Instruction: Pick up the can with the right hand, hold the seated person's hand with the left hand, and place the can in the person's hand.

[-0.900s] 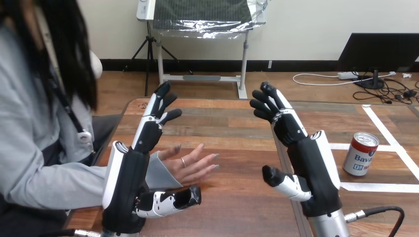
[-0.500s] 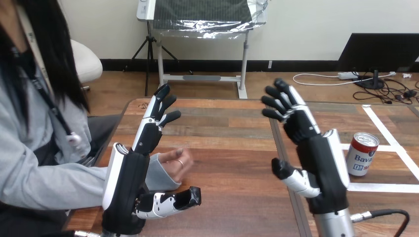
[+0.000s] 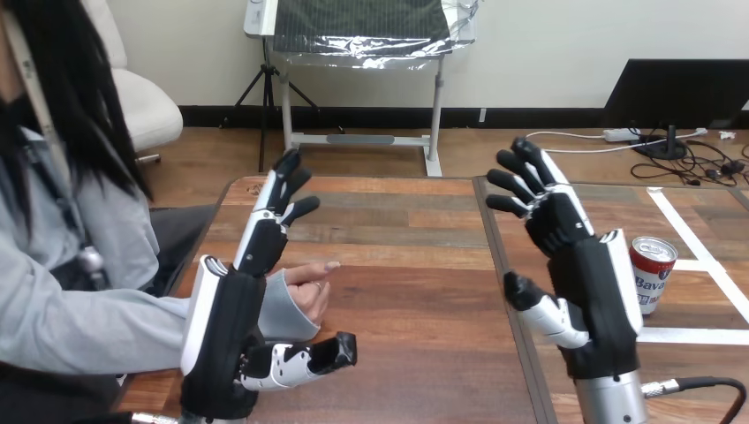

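A red and white can (image 3: 652, 273) stands upright on the table at the right, between white tape lines. My right hand (image 3: 590, 291) is raised just left of it, fingers straight and spread, partly hiding the can's left side without touching it. My left hand (image 3: 237, 327) is raised at the left, open, thumb pointing right. Behind it, the person's hand (image 3: 309, 287) rests on the table with its fingers curled in, close beside my left palm but not held by it.
The wooden table (image 3: 406, 265) has a dark seam down its middle and white tape lines (image 3: 698, 256) around the can. The person sits at the table's left edge, forearm lying across the corner.
The person's fingers have curled from outstretched to a loose fist and drawn back. My right hand has shifted right, closer to the can. My left hand has hardly moved.
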`<action>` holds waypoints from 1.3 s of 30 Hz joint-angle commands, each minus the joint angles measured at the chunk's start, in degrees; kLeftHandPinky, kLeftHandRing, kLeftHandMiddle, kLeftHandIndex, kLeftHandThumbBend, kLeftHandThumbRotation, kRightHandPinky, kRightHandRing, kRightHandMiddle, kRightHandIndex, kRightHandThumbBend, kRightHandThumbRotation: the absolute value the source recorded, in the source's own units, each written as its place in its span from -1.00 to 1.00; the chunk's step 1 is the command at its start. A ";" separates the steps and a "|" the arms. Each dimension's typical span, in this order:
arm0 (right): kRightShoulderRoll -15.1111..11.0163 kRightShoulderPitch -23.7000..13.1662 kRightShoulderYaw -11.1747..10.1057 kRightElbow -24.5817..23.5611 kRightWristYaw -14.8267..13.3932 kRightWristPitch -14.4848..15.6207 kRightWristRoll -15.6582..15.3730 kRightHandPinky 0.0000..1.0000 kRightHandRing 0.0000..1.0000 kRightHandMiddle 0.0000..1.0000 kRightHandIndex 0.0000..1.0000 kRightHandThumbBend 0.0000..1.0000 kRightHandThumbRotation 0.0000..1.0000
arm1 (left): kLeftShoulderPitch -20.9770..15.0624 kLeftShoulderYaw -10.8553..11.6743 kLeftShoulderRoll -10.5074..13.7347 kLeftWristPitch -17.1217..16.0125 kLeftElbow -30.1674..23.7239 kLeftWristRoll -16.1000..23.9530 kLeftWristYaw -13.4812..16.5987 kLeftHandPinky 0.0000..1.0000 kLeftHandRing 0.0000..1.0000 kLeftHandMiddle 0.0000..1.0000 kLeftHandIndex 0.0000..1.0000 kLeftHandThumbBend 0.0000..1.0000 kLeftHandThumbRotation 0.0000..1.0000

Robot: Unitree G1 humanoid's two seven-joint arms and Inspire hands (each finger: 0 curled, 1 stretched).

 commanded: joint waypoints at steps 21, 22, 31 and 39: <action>-0.86 -4.00 -3.37 -2.63 0.34 0.53 2.01 0.55 0.69 0.74 0.82 1.00 0.46 | -2.75 -1.68 0.02 -0.11 -0.43 -6.40 -4.18 0.78 0.92 0.98 0.94 1.00 0.41; -0.88 -4.05 -3.45 -2.68 0.41 0.65 2.18 0.56 0.69 0.74 0.82 1.00 0.45 | -2.70 -1.64 -0.02 -0.05 -0.49 -6.53 -4.35 0.78 0.92 0.98 0.94 1.00 0.41; -1.99 -5.43 -5.03 -2.14 1.30 1.61 5.07 0.59 0.69 0.74 0.82 1.00 0.40 | -2.66 -1.48 -0.10 -0.25 -0.29 -7.33 -5.61 0.79 0.93 0.99 0.94 1.00 0.42; -3.55 -7.07 -7.41 -1.14 1.04 2.43 5.78 0.62 0.71 0.74 0.79 1.00 0.37 | -2.67 -0.67 -0.61 -0.30 -0.18 -7.31 -6.21 0.79 0.92 0.99 0.93 1.00 0.42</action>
